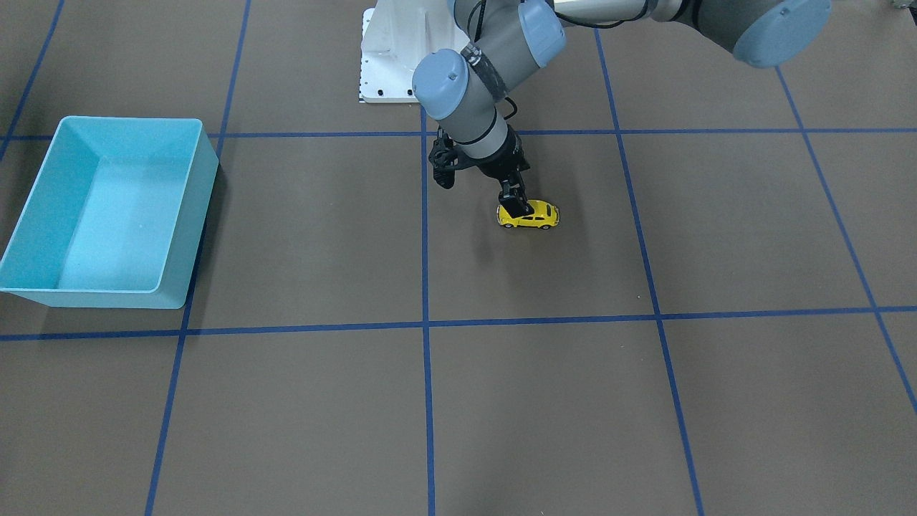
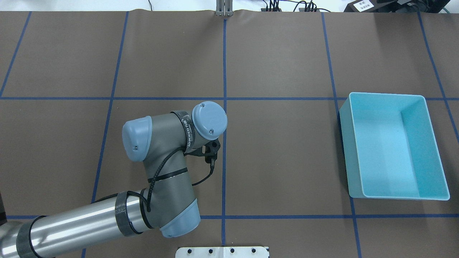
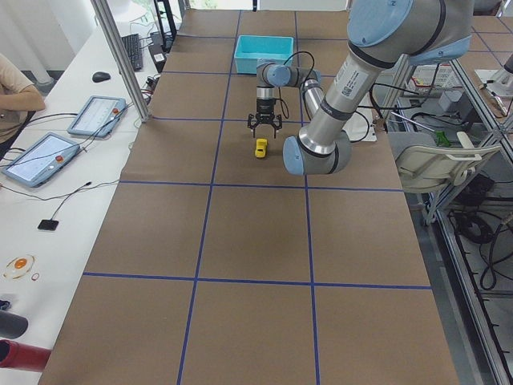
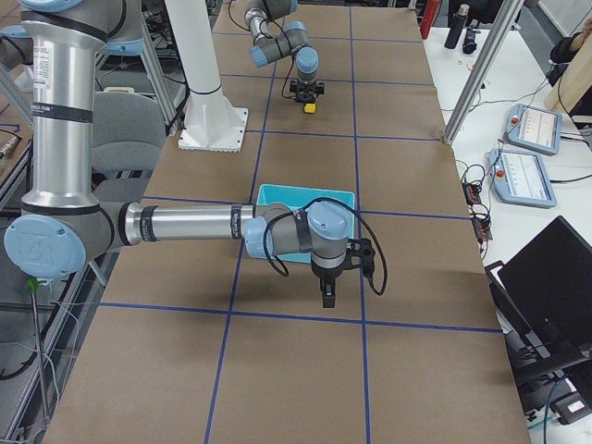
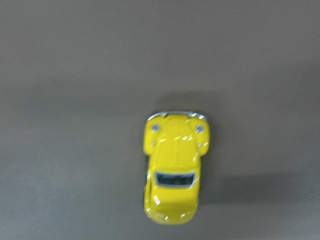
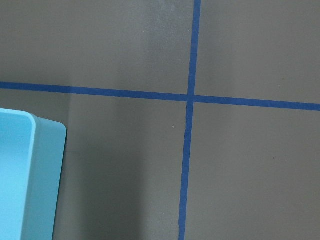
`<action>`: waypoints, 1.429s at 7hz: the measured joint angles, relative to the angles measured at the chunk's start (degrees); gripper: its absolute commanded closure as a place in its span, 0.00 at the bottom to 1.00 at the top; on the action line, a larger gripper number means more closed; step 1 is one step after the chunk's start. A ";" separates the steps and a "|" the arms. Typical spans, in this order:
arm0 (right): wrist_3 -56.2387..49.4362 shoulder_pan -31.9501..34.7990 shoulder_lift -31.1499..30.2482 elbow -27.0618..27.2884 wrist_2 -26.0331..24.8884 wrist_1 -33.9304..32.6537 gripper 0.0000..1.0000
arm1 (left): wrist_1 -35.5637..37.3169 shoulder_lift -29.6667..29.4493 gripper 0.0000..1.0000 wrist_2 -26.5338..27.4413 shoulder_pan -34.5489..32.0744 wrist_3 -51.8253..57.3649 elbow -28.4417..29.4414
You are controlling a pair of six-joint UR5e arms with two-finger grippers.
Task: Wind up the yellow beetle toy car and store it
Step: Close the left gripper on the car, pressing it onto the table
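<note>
Currently the yellow beetle toy car (image 1: 531,216) sits mid-tabletop, a bit toward the robot-side edge, well apart from the blue bin (image 1: 129,120) at the robot's-right end. Left gripper (image 1: 514,201) hangs just over the car's front w/ jaws spread. Right gripper (image 4: 327,294) is beside the bin; spread or not, can't tell. Risk, imo: an off-centre close catches only the nose, so the glossy shell squirts out or slips during wind-up.

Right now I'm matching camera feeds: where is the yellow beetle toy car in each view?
Front-facing: the yellow beetle toy car sits just right of centre, upper half.
Overhead: not visible, likely under the left arm.
Exterior left: car at centre, upper half.
Exterior right: car near top centre.
Left wrist: car low centre.
Right wrist: not in it.
Shared landmark: the blue bin, in all but left wrist.
</note>
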 measured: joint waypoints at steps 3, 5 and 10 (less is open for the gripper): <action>0.00 -0.03 -0.02 -0.01 0.11 0.00 0.00 | -1.13 -1.21 0.01 1.39 1.55 -2.07 2.87; 0.00 -0.04 -0.02 -0.01 0.12 0.00 0.00 | -2.98 -2.39 0.02 3.17 1.61 0.62 5.20; 0.00 -0.03 -0.10 -0.09 0.12 0.00 0.00 | -5.21 -1.88 0.25 4.46 1.61 2.45 6.58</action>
